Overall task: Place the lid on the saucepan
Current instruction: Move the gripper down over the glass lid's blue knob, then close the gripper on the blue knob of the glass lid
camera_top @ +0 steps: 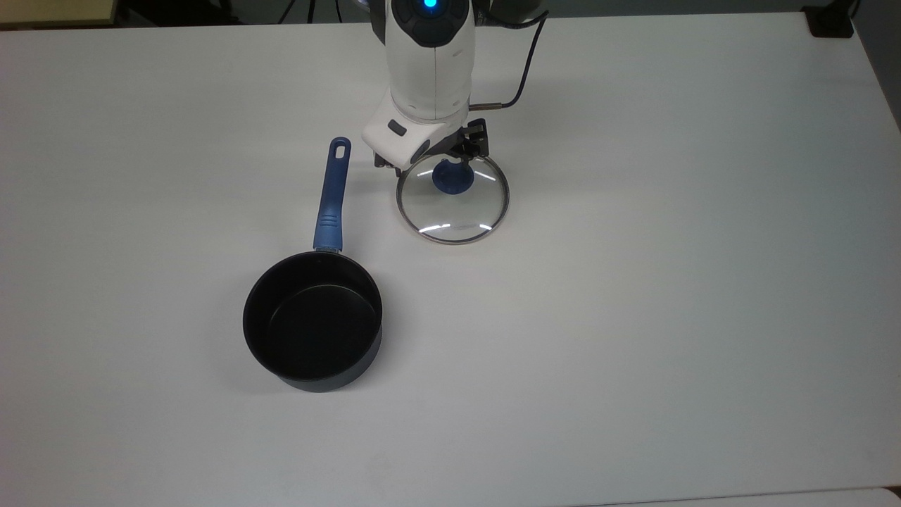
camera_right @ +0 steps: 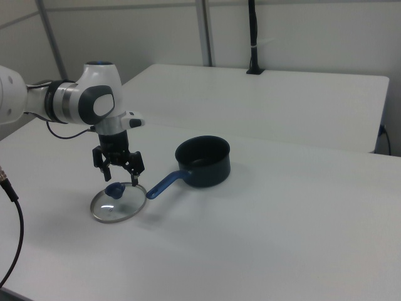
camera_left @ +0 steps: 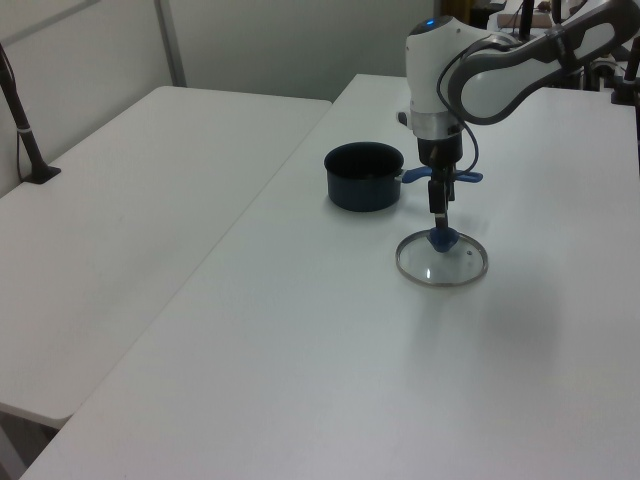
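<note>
Gripper (camera_right: pixel 119 180) spread wide astride the lid's (camera_top: pixel 452 204) knob (camera_top: pixel 452 179), partly hidden by the arm in the top view.

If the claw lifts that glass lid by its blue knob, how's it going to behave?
The lid looks like rigid glass in a steel rim, so it should stay stiff, though probably breakable if dropped. The small round knob sits at its centre, so it should hang roughly level, yet might swivel or slip between the claw fingers. Lying flat on the table, it's unlikely to roll.
</note>
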{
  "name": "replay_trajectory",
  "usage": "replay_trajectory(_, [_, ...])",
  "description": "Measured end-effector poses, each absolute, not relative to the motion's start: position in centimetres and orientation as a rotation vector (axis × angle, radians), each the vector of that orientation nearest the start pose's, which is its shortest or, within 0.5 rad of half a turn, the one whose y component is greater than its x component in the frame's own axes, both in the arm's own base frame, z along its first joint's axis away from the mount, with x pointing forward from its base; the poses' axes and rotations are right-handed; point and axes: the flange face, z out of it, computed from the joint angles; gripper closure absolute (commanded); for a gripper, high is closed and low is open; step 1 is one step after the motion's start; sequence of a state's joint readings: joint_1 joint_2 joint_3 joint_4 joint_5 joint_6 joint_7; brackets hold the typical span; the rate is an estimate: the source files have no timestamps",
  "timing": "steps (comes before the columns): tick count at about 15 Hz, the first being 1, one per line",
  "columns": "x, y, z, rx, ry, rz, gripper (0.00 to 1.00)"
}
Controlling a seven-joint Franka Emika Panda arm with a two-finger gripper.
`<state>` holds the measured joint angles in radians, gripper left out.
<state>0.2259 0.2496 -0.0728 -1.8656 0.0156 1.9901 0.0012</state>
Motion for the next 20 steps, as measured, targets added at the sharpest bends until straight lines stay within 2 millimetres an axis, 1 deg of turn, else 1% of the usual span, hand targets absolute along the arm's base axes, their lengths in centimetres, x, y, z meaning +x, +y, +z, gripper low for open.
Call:
replay_trajectory(3, [59.4,9.9,37.2,-3.14,-0.241,0.2,0.0])
replay_trajectory(7, [58.8,11.7,36.7,-3.136,-0.28,0.218,0.0])
replay_trajectory(9, [58.7,11.8,36.6,-3.136,-0.283,0.223,0.02])
replay_trajectory(12, [58.6,11.7,36.1,-3.14,-0.287,0.237,0.03])
replay_trajectory(16, [58.6,11.7,35.0,-3.145,-0.292,0.266,0.07])
replay_trajectory(18, [58.6,12.0,34.6,-3.145,-0.299,0.273,0.1])
replay_trajectory(20, [58.5,12.4,34.3,-3.148,-0.288,0.273,0.1])
